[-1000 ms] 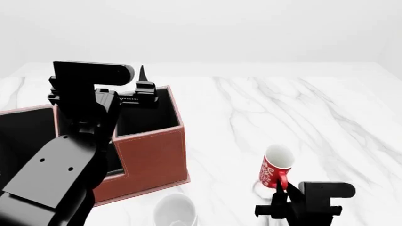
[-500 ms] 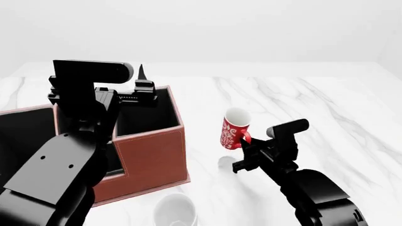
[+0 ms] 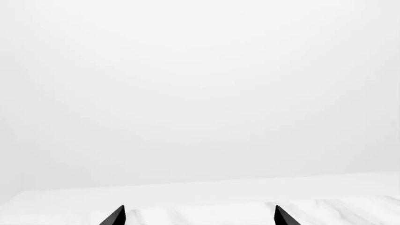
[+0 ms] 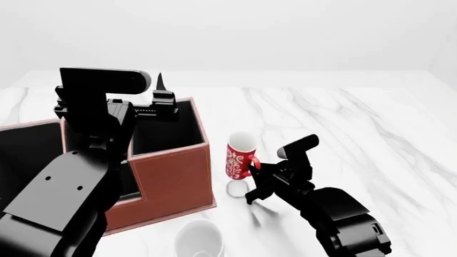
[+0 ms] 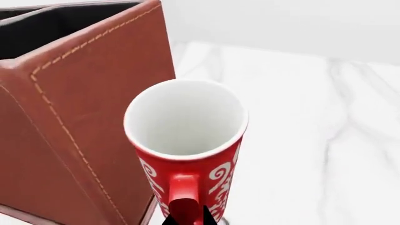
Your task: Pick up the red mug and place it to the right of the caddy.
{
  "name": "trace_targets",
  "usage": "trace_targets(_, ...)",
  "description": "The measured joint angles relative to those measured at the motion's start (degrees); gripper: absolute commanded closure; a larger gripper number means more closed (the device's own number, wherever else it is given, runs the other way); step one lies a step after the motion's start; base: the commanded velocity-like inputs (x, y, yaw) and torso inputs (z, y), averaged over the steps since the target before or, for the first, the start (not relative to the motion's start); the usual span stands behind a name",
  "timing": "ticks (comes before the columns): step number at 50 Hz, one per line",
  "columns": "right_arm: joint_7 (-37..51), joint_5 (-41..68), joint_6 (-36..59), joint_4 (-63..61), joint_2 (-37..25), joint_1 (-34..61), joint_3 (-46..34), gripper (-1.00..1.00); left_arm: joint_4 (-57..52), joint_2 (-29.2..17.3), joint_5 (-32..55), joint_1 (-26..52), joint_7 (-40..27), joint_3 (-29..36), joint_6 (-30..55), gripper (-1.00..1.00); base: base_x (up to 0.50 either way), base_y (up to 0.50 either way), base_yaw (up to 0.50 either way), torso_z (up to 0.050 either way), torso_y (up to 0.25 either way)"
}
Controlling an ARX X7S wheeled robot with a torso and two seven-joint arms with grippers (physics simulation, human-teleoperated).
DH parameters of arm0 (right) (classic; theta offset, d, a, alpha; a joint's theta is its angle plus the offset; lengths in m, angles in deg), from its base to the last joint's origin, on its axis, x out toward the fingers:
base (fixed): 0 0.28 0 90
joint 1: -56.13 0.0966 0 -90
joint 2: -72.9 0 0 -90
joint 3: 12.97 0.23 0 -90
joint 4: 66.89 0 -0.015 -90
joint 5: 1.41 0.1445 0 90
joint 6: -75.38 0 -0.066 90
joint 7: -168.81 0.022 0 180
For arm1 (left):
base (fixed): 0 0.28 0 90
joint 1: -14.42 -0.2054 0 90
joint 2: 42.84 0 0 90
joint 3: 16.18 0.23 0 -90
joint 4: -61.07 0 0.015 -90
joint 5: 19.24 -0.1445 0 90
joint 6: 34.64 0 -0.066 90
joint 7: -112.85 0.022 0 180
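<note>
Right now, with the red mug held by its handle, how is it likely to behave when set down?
The red mug looks rigid and glazed, so likely slippery. The right pincer grips only its handle, so it may swing or twist. Tall and narrow, it could tip against the caddy beside it.

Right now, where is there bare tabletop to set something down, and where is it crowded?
Open marble table lies right of the small red patterned mug and beyond the reddish-brown leather caddy. Crowded: the narrow strip between caddy and mug, and the near edge by the white mug.
</note>
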Motion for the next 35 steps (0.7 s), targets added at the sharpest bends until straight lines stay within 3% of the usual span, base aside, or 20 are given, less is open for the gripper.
trace_targets(35,0.6,-3.2,-0.9,10.3,2.5,2.2,-3.9,1.0,-0.4,-0.6,1.1,-0.4,-0.7,-0.1,-0.2,-1.0,0.0,0.0,0.0,0.0,0.001)
